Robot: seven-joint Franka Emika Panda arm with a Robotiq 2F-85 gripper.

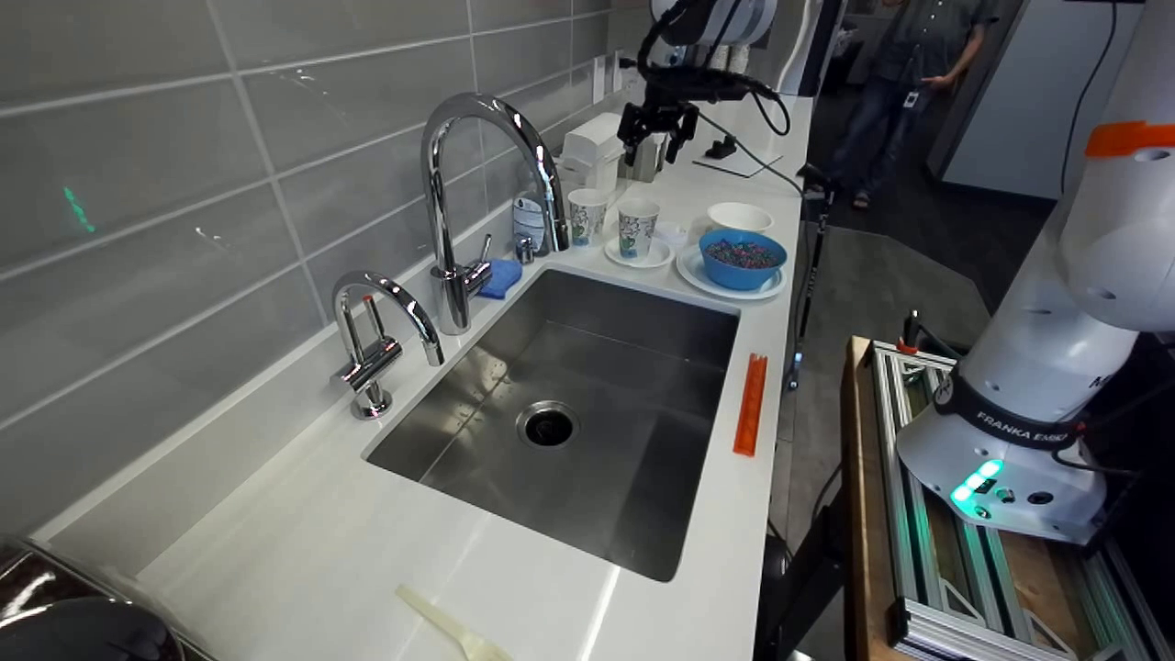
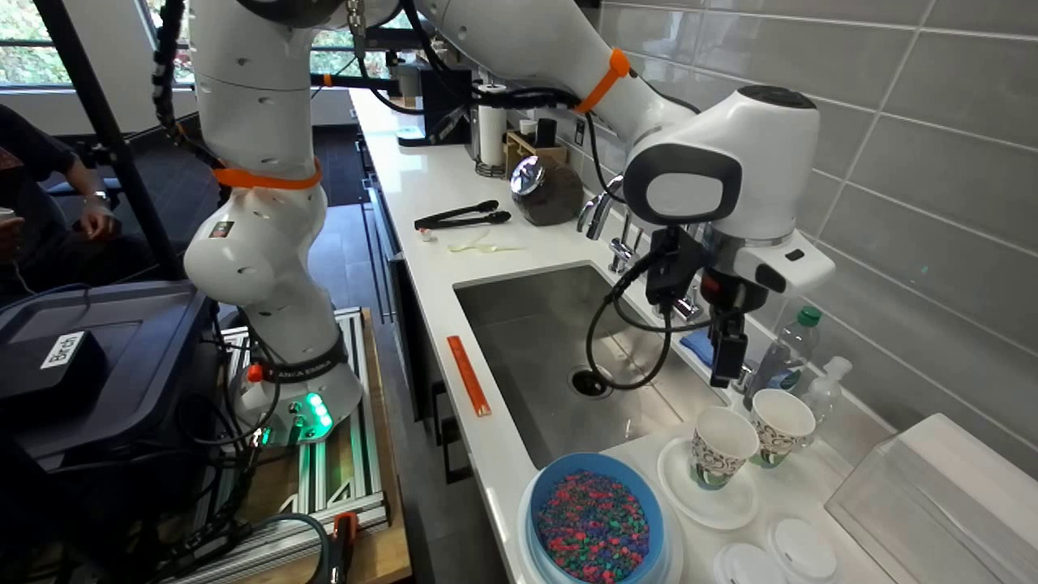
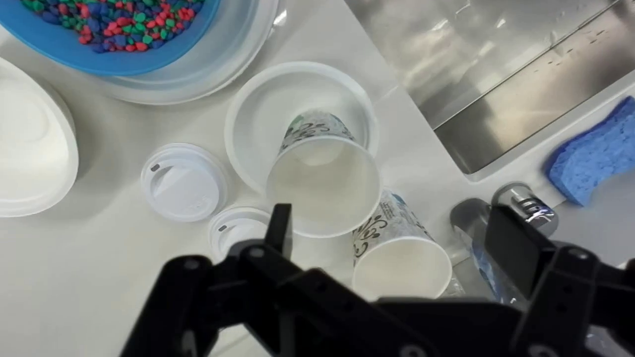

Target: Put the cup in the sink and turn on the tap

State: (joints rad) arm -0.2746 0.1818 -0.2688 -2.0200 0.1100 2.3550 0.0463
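The wrist view shows the gripper (image 3: 398,240) with its jaws spread wide, holding nothing. A patterned cup (image 3: 323,181) stands upright on a small plate (image 3: 248,119), a second cup (image 3: 402,270) upright close beside it; which one is meant cannot be told, but neither is in the sink (image 1: 624,386). The grasp should straddle one alone and squeeze lightly, since thin walls could crumple; the tap (image 1: 437,197) can wait until release.

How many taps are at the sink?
2, both between the sink and the wall: the tall gooseneck tap next to the blue sponge, and the shorter tap farther from that sponge.
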